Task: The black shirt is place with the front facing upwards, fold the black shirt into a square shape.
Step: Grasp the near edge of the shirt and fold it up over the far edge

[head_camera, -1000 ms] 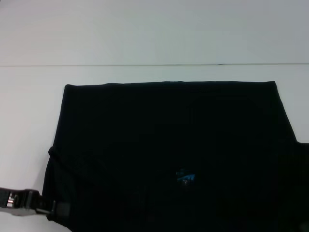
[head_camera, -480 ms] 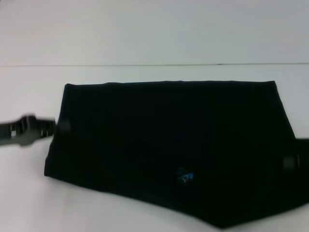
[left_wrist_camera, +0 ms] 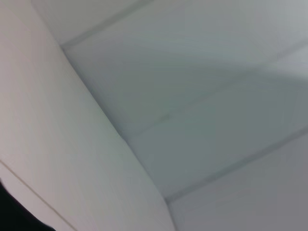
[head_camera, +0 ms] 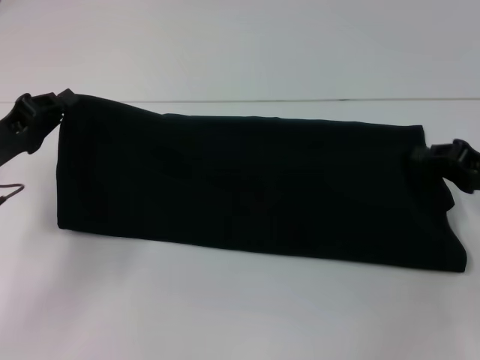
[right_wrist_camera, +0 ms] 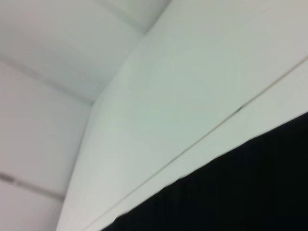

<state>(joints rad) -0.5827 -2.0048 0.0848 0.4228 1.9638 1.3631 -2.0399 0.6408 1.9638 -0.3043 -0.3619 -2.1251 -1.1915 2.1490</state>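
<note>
The black shirt (head_camera: 255, 195) stands up off the white table (head_camera: 225, 315) as a long dark band, its lower fold resting on the surface. No lettering or label shows on it. My left gripper (head_camera: 54, 103) is shut on the band's raised upper left corner. At the upper right corner, somewhat lower, my right gripper (head_camera: 431, 155) is shut on the cloth. The right wrist view has black shirt cloth (right_wrist_camera: 240, 192) along one side. A dark sliver of cloth (left_wrist_camera: 12, 216) sits in a corner of the left wrist view.
A thin seam (head_camera: 262, 100) runs across the table behind the shirt. A thin cable (head_camera: 9, 191) shows at the left edge. Both wrist views otherwise show pale wall and ceiling panels.
Both grippers have risen and moved away from me, lifting the shirt's near edge up and over. The flat shirt is now a raised band, and the blue label no longer shows.
</note>
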